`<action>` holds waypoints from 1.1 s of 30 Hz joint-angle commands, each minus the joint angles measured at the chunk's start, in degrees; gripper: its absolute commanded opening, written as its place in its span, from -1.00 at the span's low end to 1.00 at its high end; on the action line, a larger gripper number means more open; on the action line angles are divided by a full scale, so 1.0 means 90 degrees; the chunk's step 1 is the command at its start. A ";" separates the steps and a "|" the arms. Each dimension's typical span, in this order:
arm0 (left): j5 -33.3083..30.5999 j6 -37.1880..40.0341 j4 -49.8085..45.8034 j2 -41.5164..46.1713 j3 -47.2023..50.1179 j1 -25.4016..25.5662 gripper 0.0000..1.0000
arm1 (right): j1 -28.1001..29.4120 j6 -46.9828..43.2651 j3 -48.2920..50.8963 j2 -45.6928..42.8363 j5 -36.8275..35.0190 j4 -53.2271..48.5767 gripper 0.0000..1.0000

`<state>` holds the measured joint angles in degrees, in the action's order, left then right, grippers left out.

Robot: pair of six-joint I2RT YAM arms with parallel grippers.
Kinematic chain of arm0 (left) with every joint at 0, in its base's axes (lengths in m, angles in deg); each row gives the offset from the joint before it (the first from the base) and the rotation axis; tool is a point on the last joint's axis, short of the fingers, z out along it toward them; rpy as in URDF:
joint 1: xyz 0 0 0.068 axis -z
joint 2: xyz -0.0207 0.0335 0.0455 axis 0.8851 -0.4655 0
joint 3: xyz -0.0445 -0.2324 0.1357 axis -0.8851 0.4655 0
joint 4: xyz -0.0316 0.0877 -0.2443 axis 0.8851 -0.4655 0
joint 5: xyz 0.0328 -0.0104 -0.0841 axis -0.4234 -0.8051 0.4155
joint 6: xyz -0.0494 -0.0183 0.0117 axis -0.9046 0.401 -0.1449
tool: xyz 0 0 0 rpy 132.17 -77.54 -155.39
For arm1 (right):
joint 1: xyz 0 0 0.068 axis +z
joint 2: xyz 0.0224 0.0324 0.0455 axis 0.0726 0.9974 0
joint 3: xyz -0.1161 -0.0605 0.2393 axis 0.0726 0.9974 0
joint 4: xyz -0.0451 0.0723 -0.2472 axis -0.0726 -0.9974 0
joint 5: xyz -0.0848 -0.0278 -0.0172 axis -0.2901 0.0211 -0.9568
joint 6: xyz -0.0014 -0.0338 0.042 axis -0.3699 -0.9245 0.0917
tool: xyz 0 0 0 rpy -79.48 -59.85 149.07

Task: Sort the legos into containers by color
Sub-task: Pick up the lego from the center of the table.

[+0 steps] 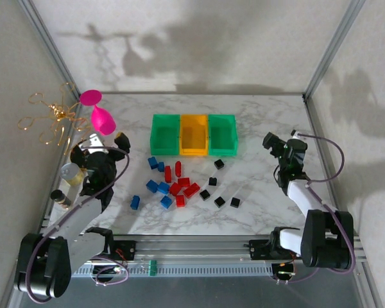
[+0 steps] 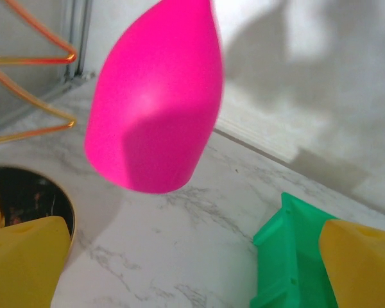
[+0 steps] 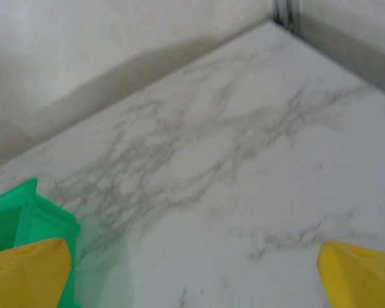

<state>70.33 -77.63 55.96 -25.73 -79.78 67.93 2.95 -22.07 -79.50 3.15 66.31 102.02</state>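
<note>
Three joined bins stand in a row at the table's middle back: a left green bin (image 1: 164, 134), an orange-yellow bin (image 1: 194, 134) and a right green bin (image 1: 222, 134). In front of them lie blue legos (image 1: 158, 187), red legos (image 1: 180, 187) and black legos (image 1: 219, 201), loose on the marble. My left gripper (image 1: 120, 142) is open, left of the bins, with a corner of the left green bin (image 2: 289, 256) between its yellow fingertips (image 2: 25, 263). My right gripper (image 1: 271, 142) is open, right of the bins, over bare marble, the right green bin's corner (image 3: 25, 215) at its left fingertip (image 3: 25, 273).
A pink cup-shaped object (image 1: 102, 119) (image 2: 157, 96) hangs at the back left on a gold wire stand (image 1: 54, 119) with a gold-rimmed black dish (image 2: 32, 199). Small bottles (image 1: 69, 173) stand at the left edge. Metal frame posts and white walls enclose the table.
</note>
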 commanded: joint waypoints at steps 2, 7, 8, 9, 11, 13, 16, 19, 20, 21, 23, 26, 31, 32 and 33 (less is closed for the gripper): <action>0.0151 -0.1119 -0.1303 0.0343 -0.0194 -0.0083 0.99 | 0.0210 0.0271 -0.0366 -0.0319 0.0549 -0.1339 0.98; 0.1000 -0.1264 -0.1961 0.0652 -0.0151 0.0107 0.99 | 0.0634 0.0088 -0.0670 -0.0397 0.0814 -0.2347 0.98; 0.1036 -0.1307 -0.2085 0.0734 -0.0161 0.0218 0.99 | 0.0756 0.0044 -0.0699 -0.0411 0.0832 -0.2474 0.97; 0.1078 -0.1372 -0.2206 0.0805 -0.0170 0.0372 0.99 | 0.0869 -0.0004 -0.0711 -0.0402 0.0865 -0.2582 0.97; 0.1167 -0.1389 -0.2348 0.0923 -0.0177 0.0743 0.99 | 0.1176 -0.0098 -0.0758 -0.0318 0.0854 -0.2852 0.96; 0.1198 -0.1505 -0.2509 0.0994 -0.0208 0.1050 0.99 | 0.1519 -0.0157 -0.0807 -0.0205 0.0788 -0.3083 0.94; 0.1304 -0.1636 -0.2628 0.0999 -0.0229 0.1526 0.99 | 0.2021 -0.0147 -0.0894 0.0032 0.0706 -0.3313 0.89; 0.1280 -0.1752 -0.2463 0.0904 -0.0185 0.2043 0.99 | 0.2552 -0.0158 -0.1051 0.0387 0.0535 -0.3422 0.82; 0.1204 -0.1768 -0.2412 0.0859 -0.0189 0.2205 0.99 | 0.2720 -0.0194 -0.1127 0.0526 0.0444 -0.3441 0.80; 0.1066 -0.1830 -0.2398 0.0794 -0.0223 0.2409 0.99 | 0.2864 -0.0213 -0.1237 0.0711 0.0363 -0.3479 0.77; 0.0913 -0.1884 -0.2313 0.0634 -0.0301 0.2718 0.99 | 0.3116 -0.0249 -0.1514 0.1059 0.0090 -0.3569 0.72; 0.0592 -0.1917 -0.2215 0.0358 -0.0442 0.3119 0.99 | 0.3423 -0.0415 -0.1866 0.1550 -0.0084 -0.3571 0.65; 0.0371 -0.2092 -0.2114 -0.0101 -0.0657 0.3402 0.99 | 0.3611 -0.0563 -0.2285 0.2317 -0.0046 -0.3589 0.51; 0.0335 -0.2087 -0.2063 -0.0147 -0.0650 0.3440 0.99 | 0.3649 -0.0620 -0.2337 0.2431 -0.0062 -0.3570 0.48; 0.0268 -0.2117 -0.2054 -0.0192 -0.0649 0.3471 0.99 | 0.3694 -0.0659 -0.2395 0.2552 -0.0112 -0.3569 0.42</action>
<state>75.99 -95.18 35.81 -26.73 -84.06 98.31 35.21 -26.47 -99.17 23.87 66.99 71.16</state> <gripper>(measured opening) 0.994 0.721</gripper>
